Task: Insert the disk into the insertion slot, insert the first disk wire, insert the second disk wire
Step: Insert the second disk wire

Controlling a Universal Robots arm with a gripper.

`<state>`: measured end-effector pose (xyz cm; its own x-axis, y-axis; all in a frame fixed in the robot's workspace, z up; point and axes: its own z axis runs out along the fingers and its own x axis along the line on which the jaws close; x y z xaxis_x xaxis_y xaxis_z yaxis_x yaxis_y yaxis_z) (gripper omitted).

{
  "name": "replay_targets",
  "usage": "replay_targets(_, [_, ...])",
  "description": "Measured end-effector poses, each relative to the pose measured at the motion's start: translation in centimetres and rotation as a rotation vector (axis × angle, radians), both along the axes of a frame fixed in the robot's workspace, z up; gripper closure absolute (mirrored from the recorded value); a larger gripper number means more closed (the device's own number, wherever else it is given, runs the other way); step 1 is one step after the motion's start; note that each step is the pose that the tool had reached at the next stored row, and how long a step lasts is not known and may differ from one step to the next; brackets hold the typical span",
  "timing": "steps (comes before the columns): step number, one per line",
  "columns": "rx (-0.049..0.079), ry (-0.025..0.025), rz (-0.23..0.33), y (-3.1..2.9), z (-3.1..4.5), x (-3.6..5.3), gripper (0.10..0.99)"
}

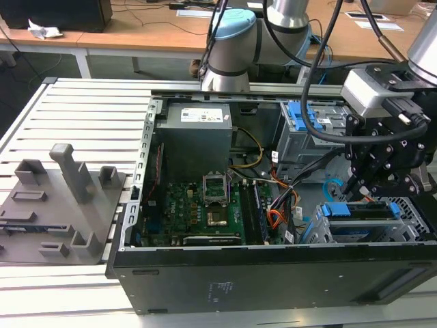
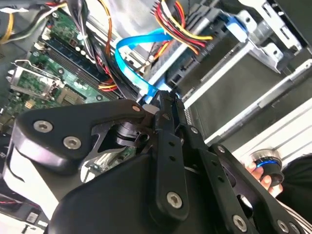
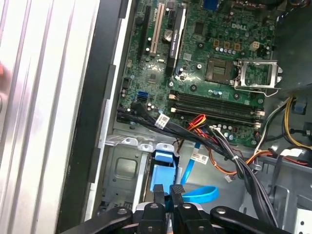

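1. While the open computer case (image 1: 273, 266) lies on the slatted metal surface (image 1: 75, 109), we see the black hand (image 1: 360, 183) hanging low over the case's end at the exterior view's right, just above the drive bays.
2. We find the disk (image 1: 362, 210) already seated in the insertion slot (image 1: 355, 229), its blue caddy edge showing at the slot's mouth, directly below the fingertips.
3. In the second wrist view, we see the hand's (image 2: 163, 100) two fingers (image 2: 165, 146) drawn together to a narrow gap, with the end of the second disk wire (image 2: 129, 63) pinched between the tips.
4. From that grip the flat light-blue cable curves up in a loop toward the orange, yellow and black wire bundle (image 2: 185, 24).
5. In the first wrist view, the hand (image 3: 168, 190) sits just above a blue plastic piece (image 3: 163, 170), and the light-blue cable (image 3: 200, 195) bends away beside the tips.
6. We cannot tell whether the cable's plug is touching the drive's connector.
7. Left of the bays in the exterior view lies the green motherboard (image 1: 205, 212), with the grey power supply (image 1: 194, 137) on its far side.
8. A grey moulded fixture (image 1: 61, 205) rests on the surface at the exterior view's left, well apart from the hand.
9. Part of a person's hand (image 2: 263, 170) shows at the case edge in the second wrist view.
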<state>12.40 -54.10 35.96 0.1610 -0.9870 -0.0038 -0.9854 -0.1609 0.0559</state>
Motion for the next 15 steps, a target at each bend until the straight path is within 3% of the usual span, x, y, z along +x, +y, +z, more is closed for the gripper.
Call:
replay_targets(4, [0.0, 0.0008, 0.0, -0.04, -0.85, 0.53, 0.922])
replay_targets(10, [0.0, 0.0008, 0.0, -0.04, -0.86, 0.55, 0.922])
replay_targets(15, [0.0, 0.0008, -0.045, -0.04, -0.87, 0.55, 0.922])
